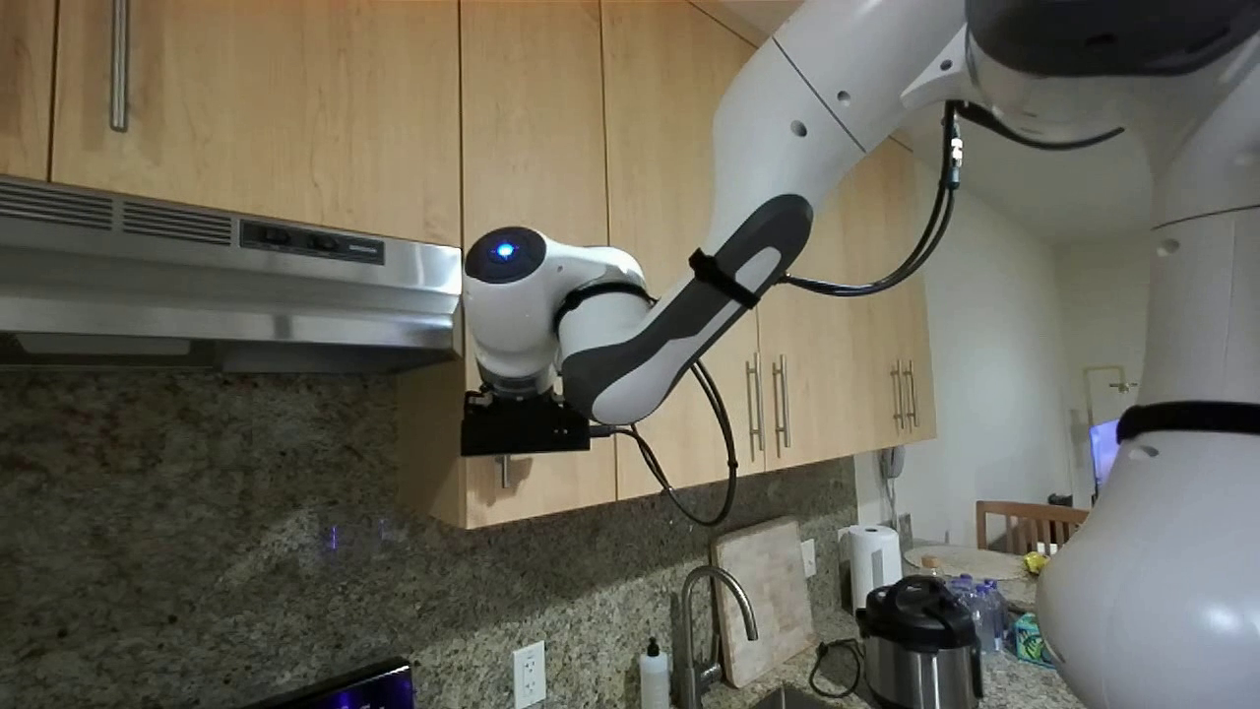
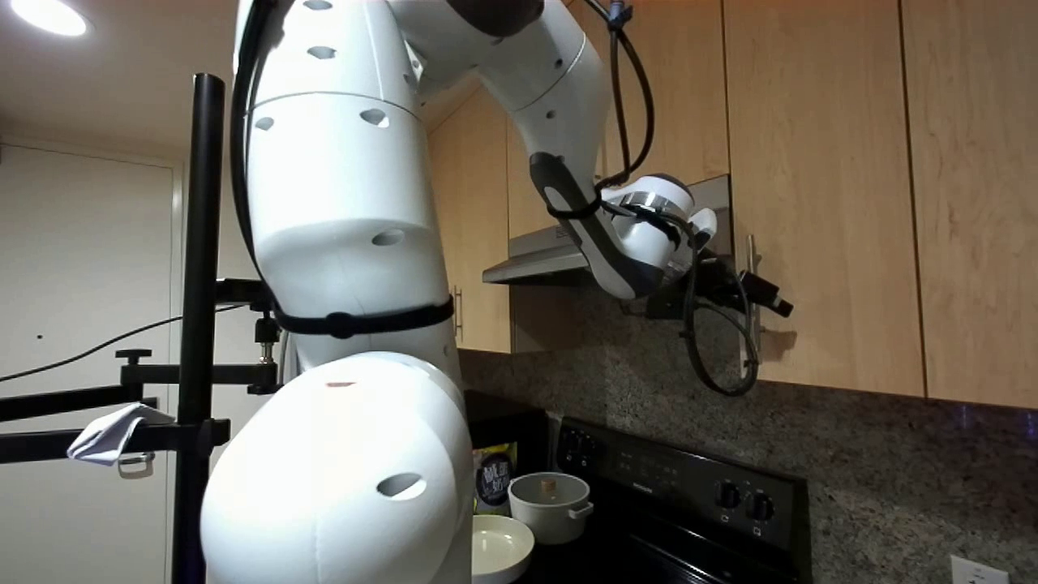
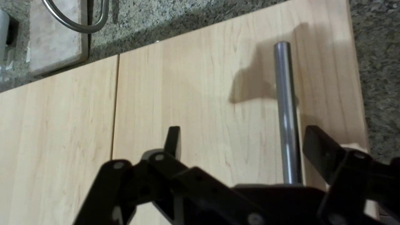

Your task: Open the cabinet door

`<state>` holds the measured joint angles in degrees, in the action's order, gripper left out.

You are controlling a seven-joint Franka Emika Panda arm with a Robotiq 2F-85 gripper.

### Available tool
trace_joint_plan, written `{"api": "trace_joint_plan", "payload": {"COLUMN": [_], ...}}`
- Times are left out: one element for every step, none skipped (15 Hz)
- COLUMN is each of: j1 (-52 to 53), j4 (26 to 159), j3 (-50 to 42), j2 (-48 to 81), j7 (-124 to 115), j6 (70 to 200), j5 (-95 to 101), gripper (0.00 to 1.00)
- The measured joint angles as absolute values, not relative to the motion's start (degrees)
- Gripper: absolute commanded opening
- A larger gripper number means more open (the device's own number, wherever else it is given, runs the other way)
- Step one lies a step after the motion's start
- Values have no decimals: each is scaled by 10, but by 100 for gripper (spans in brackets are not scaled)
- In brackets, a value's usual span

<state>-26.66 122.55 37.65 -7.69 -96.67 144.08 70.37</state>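
The tall, narrow, flat light-wood cabinet door [image 3: 200,100] fills the middle of the wrist frame and looks shut; in an exterior view it runs from the top edge down past mid-frame, partly hidden by the white-and-grey robot arm [image 1: 768,148]. Its slim, round silver metal bar handle [image 3: 285,109] stands right of centre in the wrist frame, one end hidden behind the black two-fingered gripper [image 3: 243,134]. The gripper is spread wide and clasps nothing: the bar lies between its fingers, near the right-hand finger [image 3: 317,150] and well apart from the left-hand finger [image 3: 172,139]. That lopsided placing is, I judge, the main hazard: on closing, the nearer finger could meet the bar first and shove it sideways. Whether the fingertips reach past the bar cannot be told; a shallow grip on smooth metal would probably slide off, and a straight pull instead of an arc might wrench it free. Farther out, the arm crosses the neighbouring tall light-wood door [image 1: 660,128]. If the hinge is on that side, as the handle's place suggests, the cabinet door could swing into the arm or catch the drooping loop of black cable [image 1: 731,473]. The grey stainless-steel range hood [image 1: 295,295] at left, just beside the arm's wrist [image 1: 512,325] in an exterior view, could be struck by a sideways correction.
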Motion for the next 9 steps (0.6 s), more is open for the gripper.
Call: {"api": "trace_joint_plan", "payload": {"j1": [-245,-204,-164,-125,-92,-64,-43,-26,-12], "j4": [1216,1207,1199,1189,1181,1171,1166,1161,1160], "j3": [359,326,294,261,235,212,191,173,159], "j2": [-65,-52,-41,-30,-20,-10,-3,4,5], "j7": [-968,-969,-969,-969,-969,-969,-969,-969,-969], "j6": [1421,1398,1378,1358,1342,1328,1320,1317,1316], "j5": [722,737,749,754,756,757,760,764,767], "gripper": [100,100,100,100,100,100,100,100,100]}}
